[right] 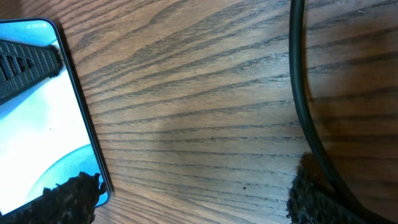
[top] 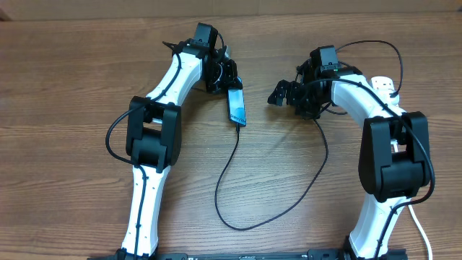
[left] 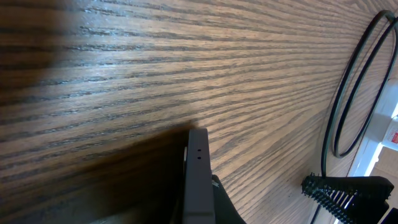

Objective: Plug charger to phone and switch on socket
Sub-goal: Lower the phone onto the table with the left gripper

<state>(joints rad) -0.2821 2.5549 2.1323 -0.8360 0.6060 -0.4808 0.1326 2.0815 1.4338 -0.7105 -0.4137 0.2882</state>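
The phone [top: 237, 106] lies face up on the table, its blue-teal screen also in the right wrist view [right: 43, 124]. My left gripper [top: 222, 75] is at its far end, shut on its dark edge [left: 198, 177]. The charger, a thin black cable [top: 229, 170], meets the phone's near end, loops toward the front and runs up under my right arm; its plug is hidden. My right gripper [top: 286, 94] is open and empty [right: 193, 205], right of the phone, with the cable [right: 301, 93] beside one finger. The white socket [top: 386, 84] shows behind the right arm.
The socket's white strip with red marks [left: 387, 134] and black cable loops [left: 348, 99] show at the right of the left wrist view. A thick white cord [top: 421, 231] runs by the right arm's base. The wood table [top: 65, 87] carries nothing else.
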